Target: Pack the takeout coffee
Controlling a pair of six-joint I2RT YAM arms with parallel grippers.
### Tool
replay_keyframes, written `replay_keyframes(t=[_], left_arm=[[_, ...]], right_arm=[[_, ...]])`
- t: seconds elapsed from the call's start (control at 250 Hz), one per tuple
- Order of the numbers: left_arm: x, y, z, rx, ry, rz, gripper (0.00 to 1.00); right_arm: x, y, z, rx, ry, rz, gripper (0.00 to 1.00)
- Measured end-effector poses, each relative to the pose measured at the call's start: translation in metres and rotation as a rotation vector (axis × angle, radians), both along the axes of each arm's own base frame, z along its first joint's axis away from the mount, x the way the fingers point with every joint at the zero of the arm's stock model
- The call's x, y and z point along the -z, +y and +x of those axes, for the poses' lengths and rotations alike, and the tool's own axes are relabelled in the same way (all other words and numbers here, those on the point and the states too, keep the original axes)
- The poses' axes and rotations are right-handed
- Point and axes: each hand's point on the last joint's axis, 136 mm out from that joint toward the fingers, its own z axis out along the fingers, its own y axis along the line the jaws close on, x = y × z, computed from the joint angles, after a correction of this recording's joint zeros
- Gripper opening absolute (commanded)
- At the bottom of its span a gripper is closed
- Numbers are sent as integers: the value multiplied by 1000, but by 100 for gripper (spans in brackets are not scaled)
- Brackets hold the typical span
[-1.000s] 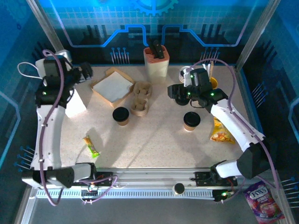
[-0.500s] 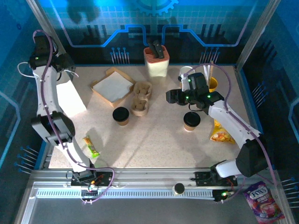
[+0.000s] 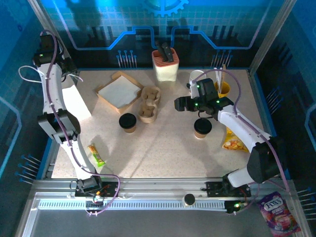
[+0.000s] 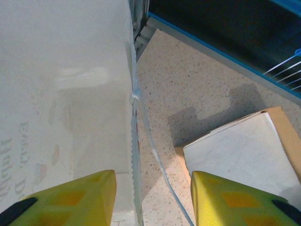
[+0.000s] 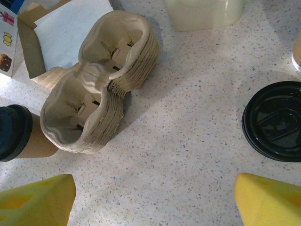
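Two takeout coffee cups, tan with black lids, stand on the table, one [image 3: 127, 122] left of centre and one [image 3: 202, 127] right of centre. In the right wrist view one sits at the left edge [image 5: 19, 134] and a loose black lid lies at the right edge [image 5: 275, 120]. My right gripper [image 3: 178, 104] hovers open between them, its jaws [image 5: 153, 197] over bare tabletop just short of the stack of pulp cup carriers [image 5: 99, 80]. My left gripper [image 4: 151, 183] is at the far left by the white paper bag [image 4: 61, 94]. The bag's serrated edge and thin handle stand between its part-open fingers, untouched.
An open cardboard box lined with white paper [image 3: 118, 91] lies behind the carriers [image 3: 148, 103]. A cream holder [image 3: 165, 66] stands at the back, a yellow cup [image 3: 223, 89] at the right. A snack bag [image 3: 233, 142] and a candy bar [image 3: 97, 154] lie nearer the front.
My left arm has swung down and back into the far left corner over the white bag, and its jaws have narrowed. The right gripper has drifted slightly left, still open.
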Motion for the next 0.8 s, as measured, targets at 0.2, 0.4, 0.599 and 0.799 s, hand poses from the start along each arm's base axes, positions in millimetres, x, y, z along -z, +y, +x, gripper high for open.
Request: replay_keyframes(t=[0.2, 0.4, 0.599, 0.799], left_arm=[[19, 0, 1, 6, 50, -17, 27], [18, -1, 1, 19, 54, -13, 13], [7, -2, -1, 27, 39, -4, 3], [-8, 1, -6, 21, 30, 27, 0]], right_arm=[[0, 1, -1, -7, 4, 6, 88], [6, 2, -4, -15, 21, 9, 88], [8, 3, -5, -16, 35, 14, 88], [9, 3, -6, -15, 39, 13, 88]])
